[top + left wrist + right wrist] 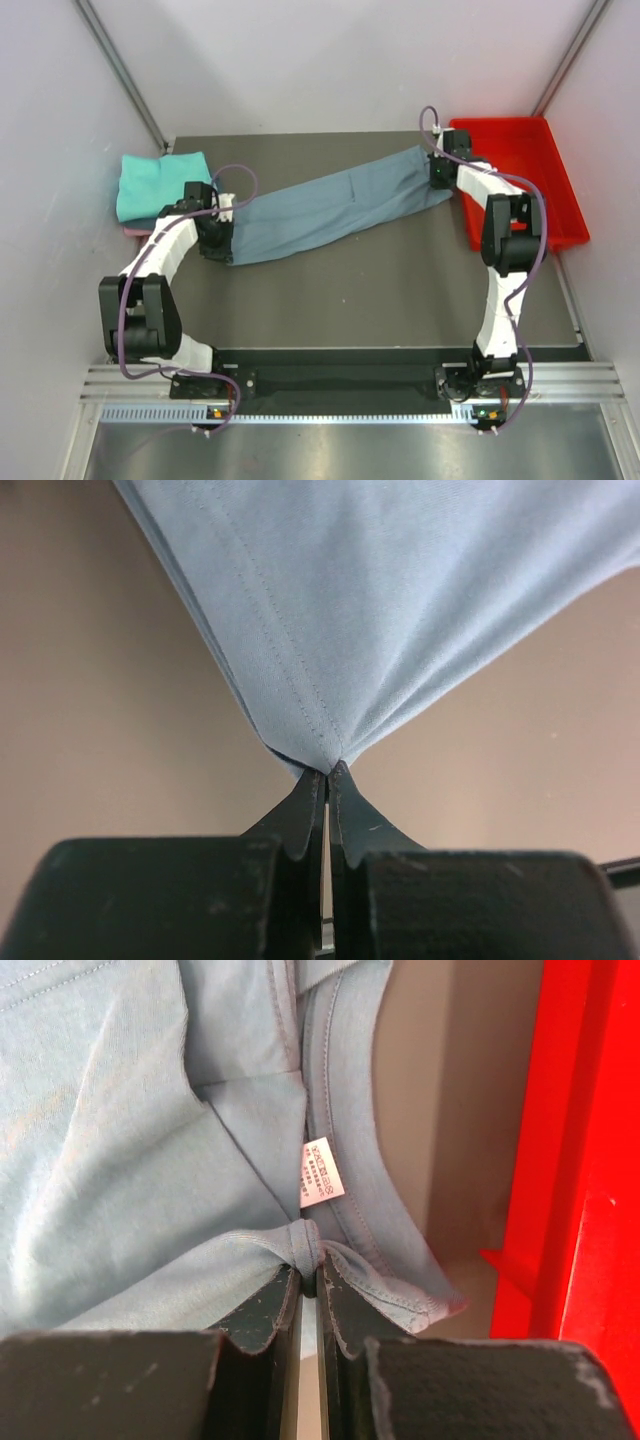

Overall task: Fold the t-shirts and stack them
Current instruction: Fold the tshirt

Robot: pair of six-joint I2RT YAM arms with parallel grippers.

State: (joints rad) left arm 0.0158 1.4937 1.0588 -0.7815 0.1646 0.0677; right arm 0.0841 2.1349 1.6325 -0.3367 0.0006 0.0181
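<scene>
The grey-blue t-shirt [335, 207] is stretched in a long band across the table between both arms. My left gripper [218, 243] is shut on its hem end, pinching a stitched corner [322, 742] in the left wrist view. My right gripper [441, 171] is shut on the neck end, gripping bunched cloth [312, 1243] just below the small white neck label [322, 1172]. A folded teal t-shirt [158, 183] lies at the far left on a dark blue one and, beneath that, a pink one [135, 231], of which only edges show.
A red plastic tray [525, 170] stands at the back right, its wall close beside my right gripper in the right wrist view [580, 1160]. Grey walls enclose the dark table [380, 290] on three sides.
</scene>
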